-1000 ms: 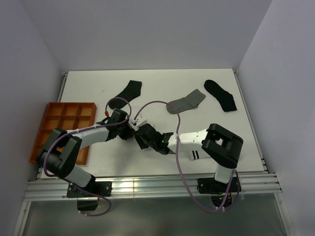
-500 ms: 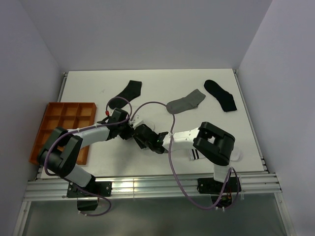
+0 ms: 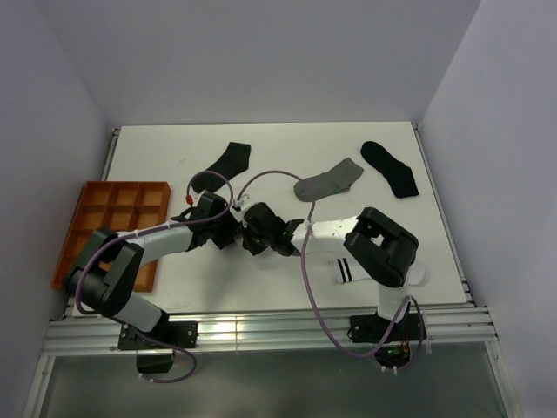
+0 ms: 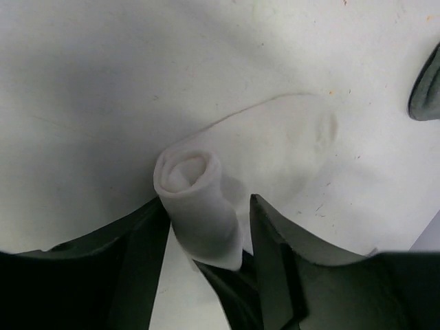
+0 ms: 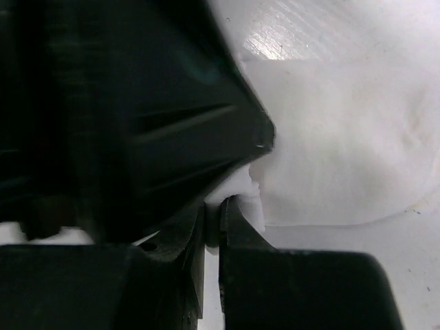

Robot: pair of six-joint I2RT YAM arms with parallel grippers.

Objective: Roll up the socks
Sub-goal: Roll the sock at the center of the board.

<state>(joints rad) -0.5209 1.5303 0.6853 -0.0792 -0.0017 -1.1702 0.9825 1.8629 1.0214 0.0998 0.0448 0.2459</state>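
A plain white sock (image 4: 275,144) lies on the table, its near end wound into a small roll (image 4: 196,199). My left gripper (image 4: 206,206) straddles that roll with its jaws open, and a gap shows beside the right finger (image 4: 275,254). My right gripper (image 5: 213,213) is shut on the white sock's (image 5: 344,144) edge, tight against the left gripper's black body (image 5: 137,103). From above, both grippers (image 3: 233,228) (image 3: 257,233) meet mid-table and hide the white sock. The striped sock (image 3: 348,272) lies flat under the right arm. The grey sock (image 3: 329,181) lies farther back.
Two black socks (image 3: 228,161) (image 3: 390,167) lie near the table's far side. An orange compartment tray (image 3: 87,222) sits at the left edge. Purple cables loop over both arms.
The right gripper has shifted slightly against the left gripper and closed on the white sock's edge. The left jaws have spread wider around the roll.
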